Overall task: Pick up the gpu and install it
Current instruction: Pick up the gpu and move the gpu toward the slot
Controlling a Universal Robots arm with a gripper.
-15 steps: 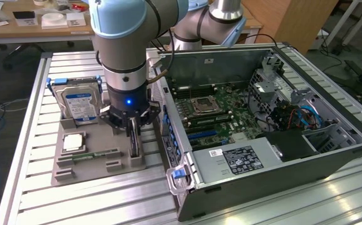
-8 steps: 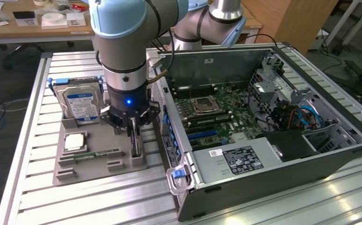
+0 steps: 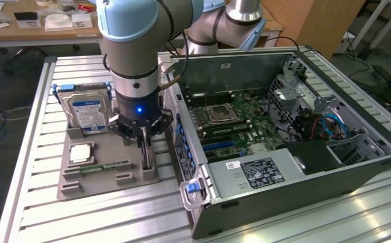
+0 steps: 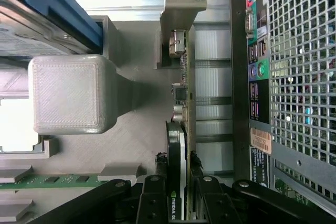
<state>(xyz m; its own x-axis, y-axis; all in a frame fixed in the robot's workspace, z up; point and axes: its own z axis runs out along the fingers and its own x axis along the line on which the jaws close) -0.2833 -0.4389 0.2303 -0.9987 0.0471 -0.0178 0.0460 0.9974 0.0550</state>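
Note:
The gpu (image 4: 185, 103) stands on edge on the grey holder tray (image 3: 131, 178), seen edge-on with its silvery end bracket (image 4: 181, 9) at the far end. My gripper (image 4: 177, 184) reaches straight down over it, one black finger (image 4: 156, 195) pressed against each flat face, so it is shut on the card. In the exterior view the gripper (image 3: 145, 140) hangs over the tray's right end, with the thin card (image 3: 147, 158) below it, close beside the open computer case (image 3: 357, 167). The card still rests on the tray.
On the tray also stand a silver hard drive (image 3: 87, 114) with a blue-white label, a processor chip (image 3: 80, 153) and a green memory stick (image 3: 104, 167). The case lies open with its motherboard (image 3: 229, 119) and blue slots (image 3: 219, 147) exposed. Its rear panel (image 4: 294, 77) is very near the card.

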